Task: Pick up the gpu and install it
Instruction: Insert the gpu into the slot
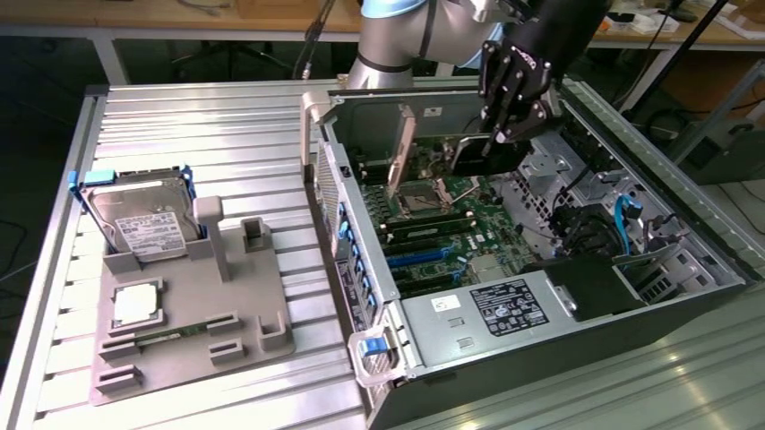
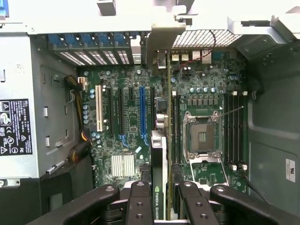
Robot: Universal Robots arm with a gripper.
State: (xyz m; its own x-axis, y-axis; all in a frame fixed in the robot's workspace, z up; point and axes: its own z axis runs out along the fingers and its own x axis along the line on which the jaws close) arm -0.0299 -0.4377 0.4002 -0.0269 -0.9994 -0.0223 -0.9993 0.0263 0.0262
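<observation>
My gripper (image 1: 511,121) hangs over the open computer case (image 1: 358,269) and is shut on the gpu (image 1: 482,157), a dark card held upright on its edge above the motherboard (image 1: 449,228). In the wrist view the gpu (image 2: 159,159) shows edge-on between the two black fingers (image 2: 139,201), with my gripper (image 2: 162,206) around its near end. Its silver bracket (image 2: 159,42) points at the case's rear wall with the blue slot clips. The card sits over the strip between the blue expansion slot (image 2: 142,110) and the CPU socket (image 2: 201,136). I cannot tell whether it touches the board.
On the exterior view's left a grey fixture (image 1: 239,296) carries a hard drive (image 1: 143,219), a CPU (image 1: 138,305) and a RAM stick (image 1: 161,339). Inside the case are the power supply (image 1: 508,309), drive cages and cables (image 1: 622,224). The ribbed metal table (image 1: 192,125) lies around both.
</observation>
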